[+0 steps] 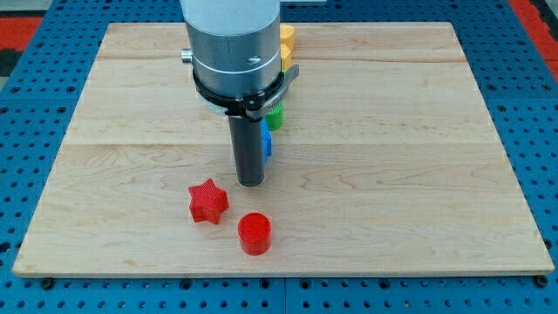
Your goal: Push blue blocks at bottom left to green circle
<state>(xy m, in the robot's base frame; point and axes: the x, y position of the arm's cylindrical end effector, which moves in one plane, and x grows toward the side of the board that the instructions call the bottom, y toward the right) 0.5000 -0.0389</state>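
Note:
My tip [251, 182] rests on the wooden board [392, 174] near its middle, below the arm's grey body [234, 48]. A blue block [267, 139] shows as a thin strip just right of the rod, touching or nearly touching it; its shape is hidden. A green block [276, 116] peeks out above it, mostly hidden by the arm, shape unclear. A red star [207, 201] lies below-left of my tip. A red cylinder [255, 233] lies just below my tip.
Yellow blocks [286, 45] show at the arm's right edge near the view's top, partly hidden. The board sits on a blue perforated table [35, 131]. The board's bottom edge is close under the red cylinder.

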